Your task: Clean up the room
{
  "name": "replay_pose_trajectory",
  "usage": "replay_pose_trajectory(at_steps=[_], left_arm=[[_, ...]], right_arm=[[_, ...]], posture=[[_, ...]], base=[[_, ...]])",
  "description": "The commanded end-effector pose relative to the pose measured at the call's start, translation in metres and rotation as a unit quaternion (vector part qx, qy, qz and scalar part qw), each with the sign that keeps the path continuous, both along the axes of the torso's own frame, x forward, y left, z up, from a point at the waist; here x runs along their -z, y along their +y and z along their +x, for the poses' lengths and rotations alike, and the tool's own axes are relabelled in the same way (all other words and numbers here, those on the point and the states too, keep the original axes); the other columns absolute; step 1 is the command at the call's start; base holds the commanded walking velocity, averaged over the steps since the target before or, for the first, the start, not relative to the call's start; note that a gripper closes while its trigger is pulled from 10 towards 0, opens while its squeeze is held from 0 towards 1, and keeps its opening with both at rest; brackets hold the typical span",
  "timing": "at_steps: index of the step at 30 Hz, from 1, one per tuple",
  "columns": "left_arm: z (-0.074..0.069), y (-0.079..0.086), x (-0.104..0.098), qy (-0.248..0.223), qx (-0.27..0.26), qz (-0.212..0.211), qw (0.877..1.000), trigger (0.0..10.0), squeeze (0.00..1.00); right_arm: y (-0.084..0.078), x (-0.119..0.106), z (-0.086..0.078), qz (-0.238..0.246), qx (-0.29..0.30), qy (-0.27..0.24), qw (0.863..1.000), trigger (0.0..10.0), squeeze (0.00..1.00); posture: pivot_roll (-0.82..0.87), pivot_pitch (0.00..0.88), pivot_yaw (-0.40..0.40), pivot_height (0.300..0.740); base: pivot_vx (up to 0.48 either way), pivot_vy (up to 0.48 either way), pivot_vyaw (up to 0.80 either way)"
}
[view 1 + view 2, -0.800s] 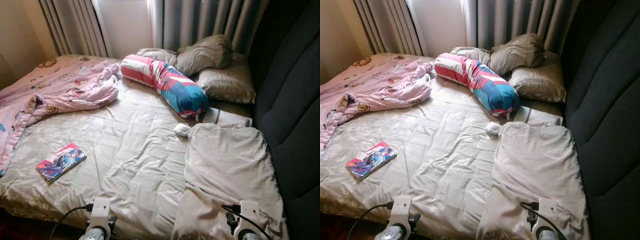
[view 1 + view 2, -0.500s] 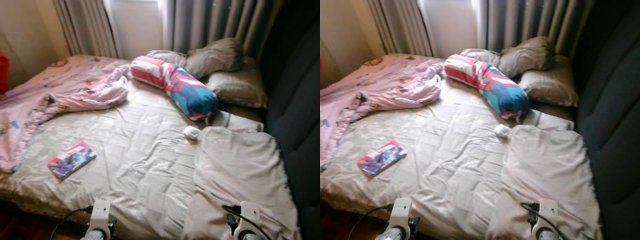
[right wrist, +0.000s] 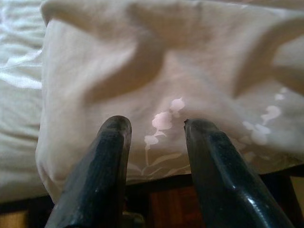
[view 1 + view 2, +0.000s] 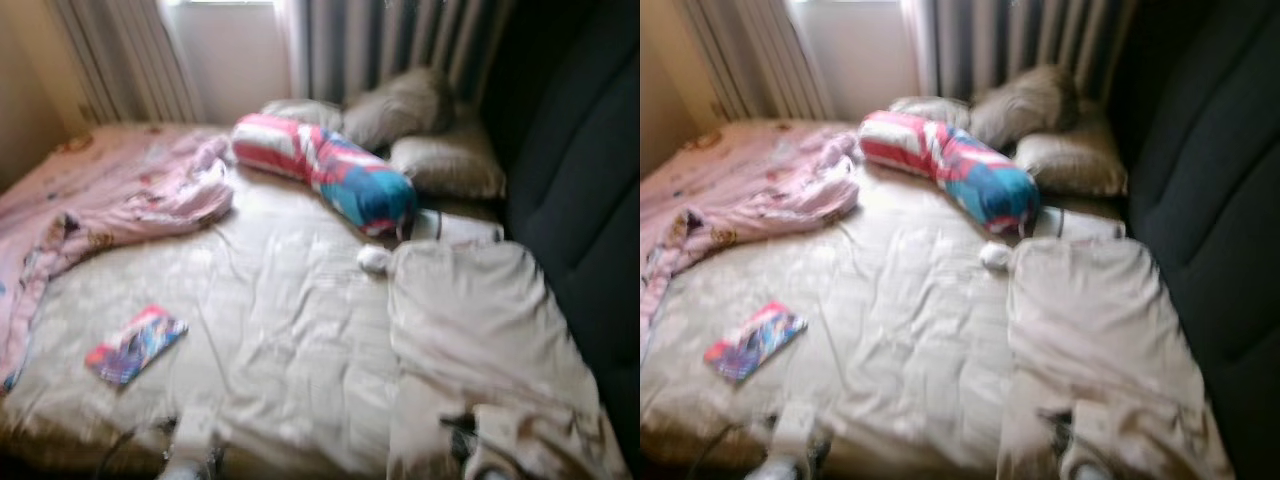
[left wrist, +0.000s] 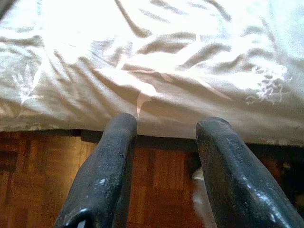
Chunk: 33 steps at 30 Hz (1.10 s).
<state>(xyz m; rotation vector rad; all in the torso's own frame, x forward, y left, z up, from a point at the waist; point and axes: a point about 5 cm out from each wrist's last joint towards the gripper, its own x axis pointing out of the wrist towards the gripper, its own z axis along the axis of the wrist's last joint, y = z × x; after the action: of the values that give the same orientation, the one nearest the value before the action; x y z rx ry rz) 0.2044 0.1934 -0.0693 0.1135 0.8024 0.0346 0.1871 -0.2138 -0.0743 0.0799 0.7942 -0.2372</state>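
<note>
Head views blurred. Left gripper [image 5: 164, 124] hung at bed [image 4: 300, 330] edge, jaws apart, empty; right gripper [image 3: 154, 124] likewise over flat pillow [image 4: 480, 320]. Book [image 4: 135, 345] lay on sheet — bolster [image 4: 325, 172], pink quilt [image 4: 110, 195] beyond.

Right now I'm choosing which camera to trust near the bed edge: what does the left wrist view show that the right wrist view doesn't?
Left wrist view: the left tool, open, before the wrinkled cream bedsheet and reddish wooden parquet floor. Right wrist view: the right tool, open, facing a flat beige pillow with pale leaf print. Both share black fingers and the bed's near edge.
</note>
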Motion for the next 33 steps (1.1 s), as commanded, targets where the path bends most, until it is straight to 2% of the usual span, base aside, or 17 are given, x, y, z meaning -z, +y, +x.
replay_pose_trajectory(at_steps=[1, 16, 25, 33], left_arm=[[-0.0044, 0.0142, 0.0004, 0.009, -0.008, 0.015, 1.0, 10.0, 0.0], [-0.0068, 0.0165, 0.0013, 0.013, -0.009, 0.019, 1.0, 10.0, 0.0], [0.0002, 0.0153, -0.0023, 0.005, -0.002, 0.023, 1.0, 10.0, 0.0], [-0.0033, 0.012, 0.0002, 0.008, -0.002, 0.019, 1.0, 10.0, 0.0]], right_arm=[[0.0127, -0.0008, 0.0061, 0.013, -0.01, -0.007, 1.0, 10.0, 0.0], [0.0172, 0.0004, 0.0057, 0.016, -0.019, -0.001, 1.0, 10.0, 0.0], [0.0185, -0.0004, 0.008, 0.018, -0.022, -0.002, 1.0, 10.0, 0.0], [0.0168, 0.0008, 0.0052, 0.015, -0.022, 0.002, 1.0, 10.0, 0.0]], posture=[[0.08, 0.062, 0.017, 0.74], [0.1, 0.038, 0.019, 0.74], [0.12, 0.032, 0.017, 0.74], [0.12, 0.039, 0.003, 0.74]], base=[[0.0, 0.435, 0.0], [0.0, 0.435, 0.0], [0.0, 0.434, 0.0], [0.0, 0.462, 0.0]])
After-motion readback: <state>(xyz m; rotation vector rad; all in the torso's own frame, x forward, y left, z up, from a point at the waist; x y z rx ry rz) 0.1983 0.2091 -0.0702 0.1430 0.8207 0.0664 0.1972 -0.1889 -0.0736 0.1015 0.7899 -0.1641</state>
